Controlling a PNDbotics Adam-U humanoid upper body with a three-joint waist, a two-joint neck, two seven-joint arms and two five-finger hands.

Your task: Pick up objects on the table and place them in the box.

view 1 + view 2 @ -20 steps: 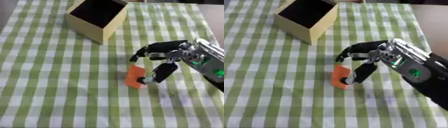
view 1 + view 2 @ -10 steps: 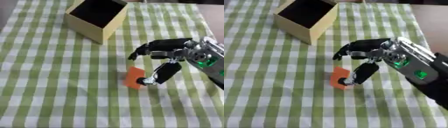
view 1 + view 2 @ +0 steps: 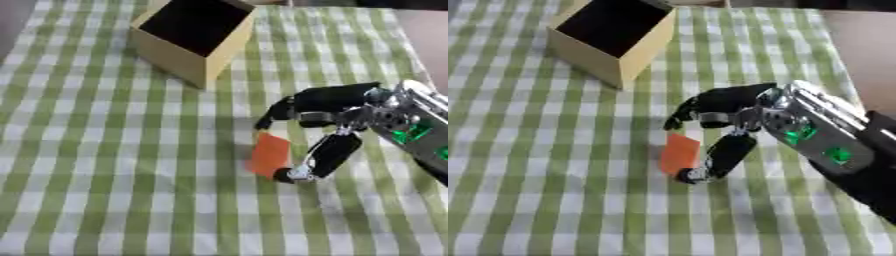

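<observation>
Well, one green-and-white checked tablecloth point(image 3: 96, 165) fills the view, w/ one tan box point(image 3: 194, 37), open top and dark inside, at approx 11 o'clock, its far edge cut off by the frame. One right hand point(image 3: 337, 107) comes in from 3 o'clock, arm cut off at the edge, thumb and fingers point(image 3: 278, 109) open by one small flat orange block point(image 3: 269, 154) near centre, not pinching it; block's make hard to tell, left hand not seen.
</observation>
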